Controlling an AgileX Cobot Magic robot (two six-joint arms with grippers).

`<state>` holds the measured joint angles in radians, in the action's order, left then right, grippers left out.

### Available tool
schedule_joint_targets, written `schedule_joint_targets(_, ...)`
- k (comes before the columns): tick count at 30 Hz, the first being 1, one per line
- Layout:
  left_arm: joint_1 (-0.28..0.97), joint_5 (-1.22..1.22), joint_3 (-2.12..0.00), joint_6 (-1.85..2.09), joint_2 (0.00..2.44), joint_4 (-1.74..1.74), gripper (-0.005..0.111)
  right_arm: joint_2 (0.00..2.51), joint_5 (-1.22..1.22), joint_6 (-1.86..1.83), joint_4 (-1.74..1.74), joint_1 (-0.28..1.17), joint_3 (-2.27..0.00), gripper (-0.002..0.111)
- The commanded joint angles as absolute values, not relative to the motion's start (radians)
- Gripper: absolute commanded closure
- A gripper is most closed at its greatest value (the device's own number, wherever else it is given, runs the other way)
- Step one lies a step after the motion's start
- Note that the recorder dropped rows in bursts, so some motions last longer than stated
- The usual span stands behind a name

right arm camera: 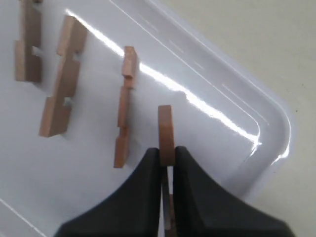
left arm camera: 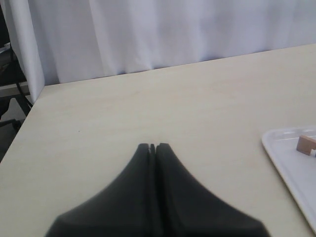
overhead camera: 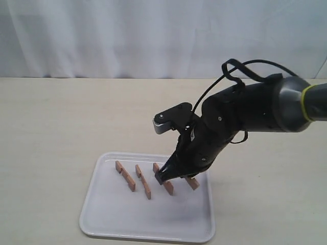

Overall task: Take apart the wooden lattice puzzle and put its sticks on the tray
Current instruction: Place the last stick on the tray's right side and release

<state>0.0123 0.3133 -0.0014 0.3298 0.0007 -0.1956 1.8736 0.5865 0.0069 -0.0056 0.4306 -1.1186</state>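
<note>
The white tray (overhead camera: 107, 217) holds separate notched wooden sticks; no assembled lattice puzzle shows. In the exterior view two sticks (overhead camera: 125, 175) (overhead camera: 143, 181) lie free on the left of the row, and two more are partly hidden by my right gripper (overhead camera: 163, 177). In the right wrist view, three sticks (right arm camera: 61, 94) lie loose. My right gripper (right arm camera: 167, 154) is shut on the fourth stick (right arm camera: 166, 129), low over the tray floor near a corner of the rim (right arm camera: 279, 121). My left gripper (left arm camera: 152, 146) is shut and empty over bare table.
The beige table (overhead camera: 61, 122) surrounds the tray, with a white curtain (overhead camera: 127, 35) behind it. In the left wrist view the tray's rim (left arm camera: 281, 158) and one stick end (left arm camera: 306, 144) show at the side. The left arm is outside the exterior view.
</note>
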Motion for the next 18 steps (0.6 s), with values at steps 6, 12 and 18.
schedule_joint_targets(6, 0.012, 0.304, 0.000, 0.322, 0.000, -0.194, 0.107, 1.946, 0.491, 0.024, -0.008, 0.421, -1.127, 0.103)
schedule_joint_targets(12, 0.012, 0.304, 0.000, 0.322, 0.000, -0.194, 0.107, 1.946, 0.478, 0.039, 0.000, 0.421, -1.127, 0.082)
schedule_joint_targets(18, 0.012, 0.304, 0.000, 0.322, 0.000, -0.194, 0.107, 1.923, 0.508, 0.039, 0.000, 0.421, -1.148, 0.065)
